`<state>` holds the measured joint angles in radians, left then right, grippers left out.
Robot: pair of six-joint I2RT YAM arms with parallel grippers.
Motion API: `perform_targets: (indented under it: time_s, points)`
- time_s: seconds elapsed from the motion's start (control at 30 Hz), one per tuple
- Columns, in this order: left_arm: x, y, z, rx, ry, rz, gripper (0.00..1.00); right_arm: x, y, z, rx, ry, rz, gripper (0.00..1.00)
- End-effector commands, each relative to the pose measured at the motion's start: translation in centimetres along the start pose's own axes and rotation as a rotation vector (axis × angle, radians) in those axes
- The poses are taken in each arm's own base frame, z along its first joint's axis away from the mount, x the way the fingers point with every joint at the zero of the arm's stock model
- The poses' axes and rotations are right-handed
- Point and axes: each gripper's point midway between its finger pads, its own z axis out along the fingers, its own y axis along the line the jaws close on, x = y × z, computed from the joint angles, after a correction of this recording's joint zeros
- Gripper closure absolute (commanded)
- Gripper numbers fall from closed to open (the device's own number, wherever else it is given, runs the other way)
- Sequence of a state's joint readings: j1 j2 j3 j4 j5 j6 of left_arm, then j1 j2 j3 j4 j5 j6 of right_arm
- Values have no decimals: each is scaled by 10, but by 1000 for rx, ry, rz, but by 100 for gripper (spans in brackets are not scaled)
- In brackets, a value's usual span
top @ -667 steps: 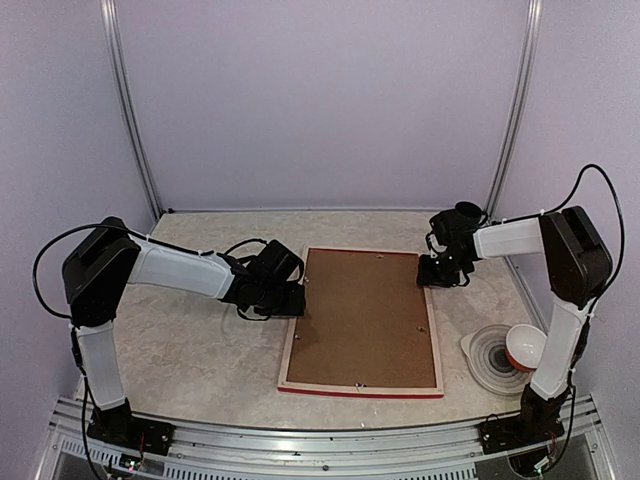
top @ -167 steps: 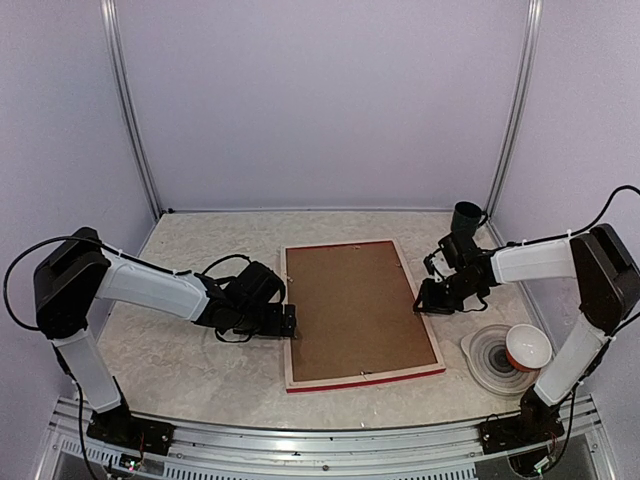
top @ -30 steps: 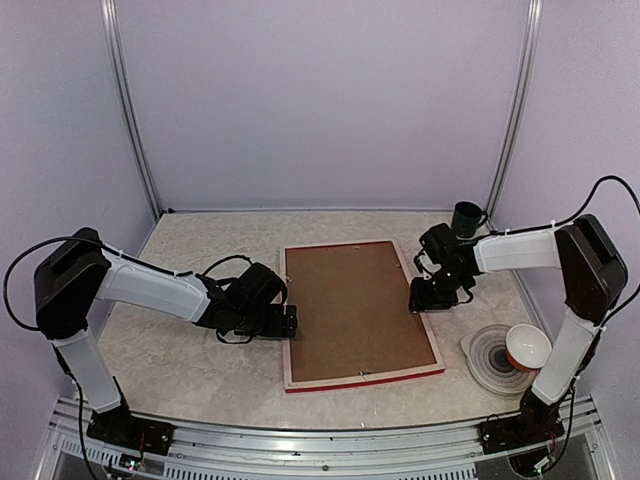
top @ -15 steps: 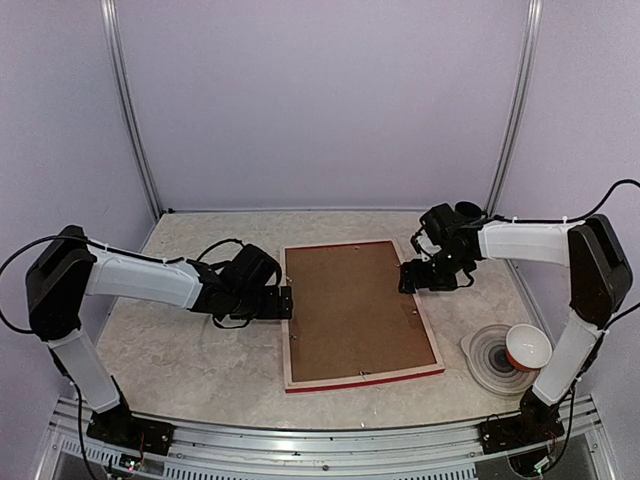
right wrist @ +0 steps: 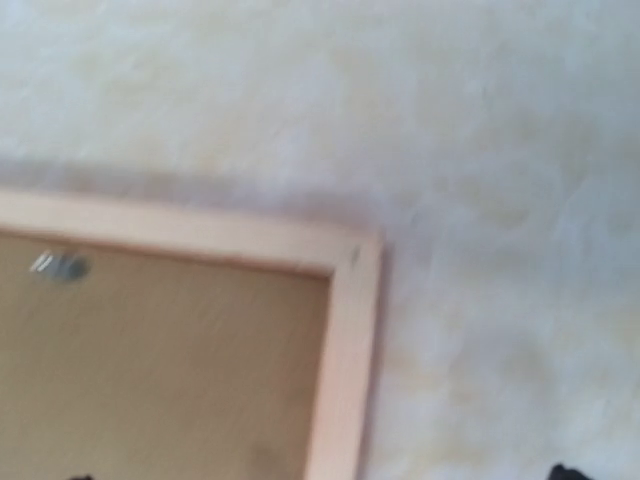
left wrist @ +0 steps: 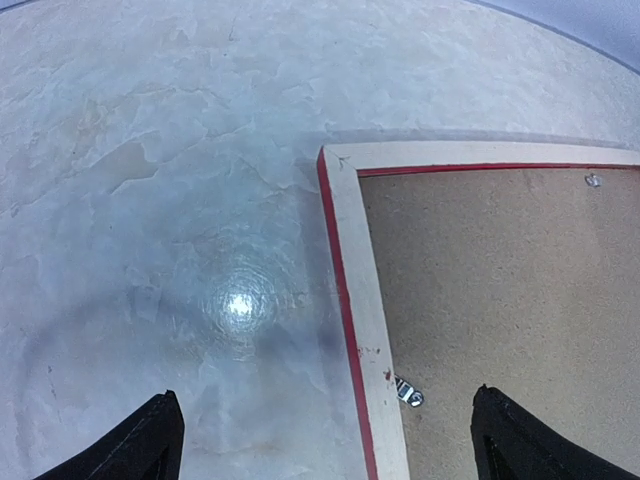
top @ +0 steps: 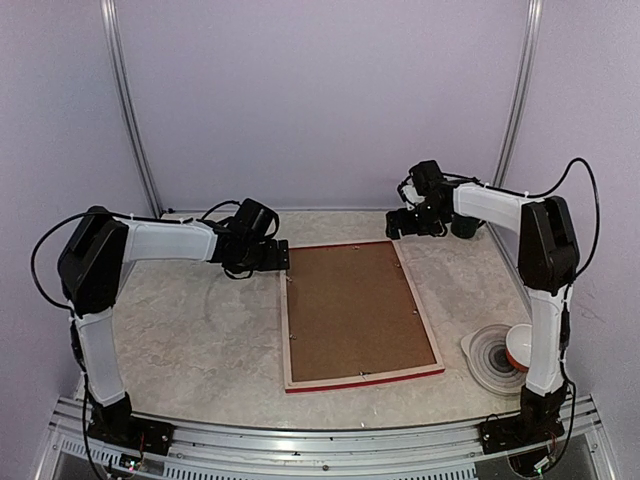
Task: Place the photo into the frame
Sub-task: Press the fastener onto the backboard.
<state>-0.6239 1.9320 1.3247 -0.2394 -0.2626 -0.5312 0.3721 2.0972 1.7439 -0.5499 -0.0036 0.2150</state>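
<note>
At the near right of the frame (top: pixel 365 377), a stack of plates (top: pixel 485 362) sits on the tabletop (top: pixel 200 330) with a red and white bowl (top: pixel 522 345) resting on it, apart from the frame's right rail.

The frame lies flat in the middle of the tabletop, back side up. You see its pale wood rails and a strip of red along the near edge. A brown backing board (top: pixel 355 310) fills the opening. A small metal clip (left wrist: pixel 406 391) sticks out by the left rail, toward the frame's far left corner.

Your left hand (top: pixel 280 258) is at the frame's far left corner. Its fingers (left wrist: pixel 150 440) are spread wide apart, one over bare tabletop outside the left rail and the other over the backing board, with nothing between them. They do not touch the frame.

Your right hand (top: pixel 393 226) is at the frame's far right corner. Its wrist view is blurred. Only dark fingertips (right wrist: pixel 566 472) show at the bottom edges, far apart, so the hand reads as spread and holding nothing.

A dark cup (top: pixel 463 228) stands beyond the frame's far right corner, just behind the right arm.
</note>
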Motion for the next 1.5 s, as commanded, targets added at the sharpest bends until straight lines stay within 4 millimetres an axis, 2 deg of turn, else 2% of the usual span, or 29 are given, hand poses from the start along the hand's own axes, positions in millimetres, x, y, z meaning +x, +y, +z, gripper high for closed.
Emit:
perform_targets:
  time_s: [0.0,0.1,0.17,0.33,0.47,0.63,0.77,0.83,0.93,1.03,1.17,1.33,1.47]
  points:
    - [25,7,36,-27,110,67,1,-12,-10,24,49,-6,-137,1]
    - [40,10,55,-30,155,78,1,-25,-10,34,58,-45,-215,1]
    - [44,9,59,-19,165,77,3,-28,-14,39,70,-57,-247,1]
    - [40,1,61,13,156,96,16,-26,-24,47,32,-45,-188,1]
    - [38,-6,65,35,164,112,27,-23,-20,41,-17,-53,-180,1]
    - [36,-12,73,49,167,126,30,-25,-14,30,-49,-70,-182,1]
    - [35,-12,77,40,169,132,37,-23,-14,27,-54,-72,-157,1]
    - [31,-14,78,47,161,131,43,-22,-10,29,-77,-68,-156,1]
    - [29,-17,81,50,166,146,62,-21,-4,31,-110,-64,-171,1]
    - [32,-18,85,51,174,166,75,-21,-1,30,-117,-61,-237,1]
    - [34,-21,88,68,173,185,78,-23,-4,29,-105,-71,-285,1]
    - [34,-39,90,131,165,246,79,-22,5,32,-151,-77,-417,2]
    - [37,-49,89,160,166,293,81,-12,8,36,-179,-52,-466,2]
